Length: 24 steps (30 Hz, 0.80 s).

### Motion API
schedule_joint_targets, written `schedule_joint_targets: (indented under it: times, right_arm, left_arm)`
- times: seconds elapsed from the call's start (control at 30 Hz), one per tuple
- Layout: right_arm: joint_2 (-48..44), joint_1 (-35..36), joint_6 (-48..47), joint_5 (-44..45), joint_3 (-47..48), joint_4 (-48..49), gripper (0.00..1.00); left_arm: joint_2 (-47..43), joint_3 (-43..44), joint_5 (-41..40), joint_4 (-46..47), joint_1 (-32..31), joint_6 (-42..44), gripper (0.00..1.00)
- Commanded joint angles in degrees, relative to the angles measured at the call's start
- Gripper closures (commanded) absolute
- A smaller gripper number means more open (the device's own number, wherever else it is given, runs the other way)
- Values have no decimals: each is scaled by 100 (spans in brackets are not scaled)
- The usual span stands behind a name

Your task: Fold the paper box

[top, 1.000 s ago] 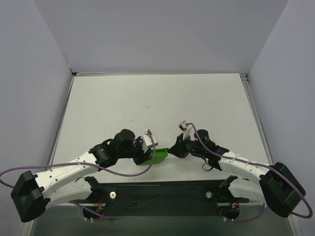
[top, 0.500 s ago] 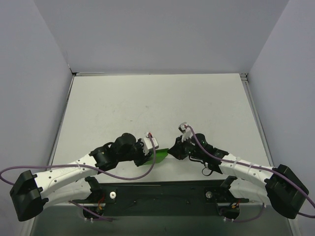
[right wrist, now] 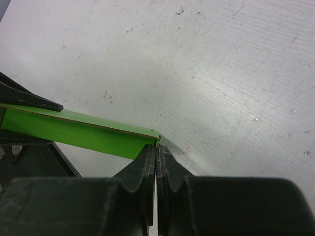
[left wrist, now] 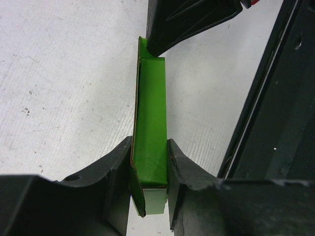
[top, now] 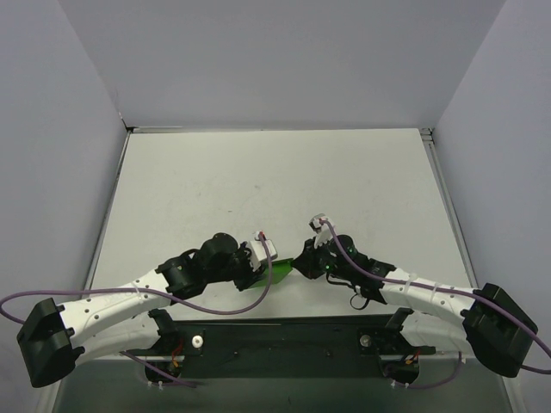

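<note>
From above, the paper box [top: 277,274] was near the table's [top: 275,181] front edge, between the left gripper [top: 261,274] and the right gripper [top: 299,262]. In the left wrist view, the left gripper [left wrist: 149,164] clamped narrowly around one end of the box. In the right wrist view, the right gripper [right wrist: 156,156] pinched the opposite corner, almost closed.

The paper box [left wrist: 150,123] is thin green card, smooth with a faint sheen and a brownish raw edge. The table [right wrist: 221,73] is matt off-white, speckled and finely scratched. The left gripper [left wrist: 149,164] and right gripper [right wrist: 156,152] are matt black plastic, slightly grainy.
</note>
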Motion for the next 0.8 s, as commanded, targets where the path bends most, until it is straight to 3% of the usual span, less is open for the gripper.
schedule_joint_targets:
  times: [0.0,0.77]
  right_arm:
    - [28,244,162,-321,350,662,100]
    - [1,640,373,-216,385,574,100]
  left_arm:
    - [-20,25,146,250,-63,-73,96]
    - [77,60,24,206,-90,-82,97]
